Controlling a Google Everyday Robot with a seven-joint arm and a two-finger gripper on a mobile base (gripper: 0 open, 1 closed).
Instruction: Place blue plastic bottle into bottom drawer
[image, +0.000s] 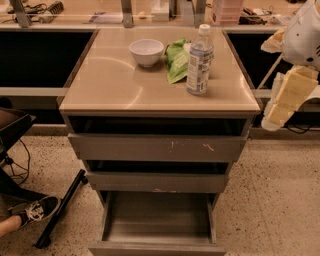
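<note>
The blue plastic bottle (199, 61) stands upright on the right part of the cabinet top, white cap up, touching the green foil snack bag (176, 61) on its left. The bottom drawer (158, 220) is pulled out toward me, and its grey tray has nothing in it. My gripper (274, 116) hangs off the cabinet's right side, above the level of the top and well to the right of the bottle. It holds nothing.
A small white bowl (146, 52) sits left of the snack bag. The upper two drawers, the top one (157, 147) with white scratches, are slightly open. A person's shoe (31, 211) and a black chair leg (62, 207) lie on the floor at the lower left.
</note>
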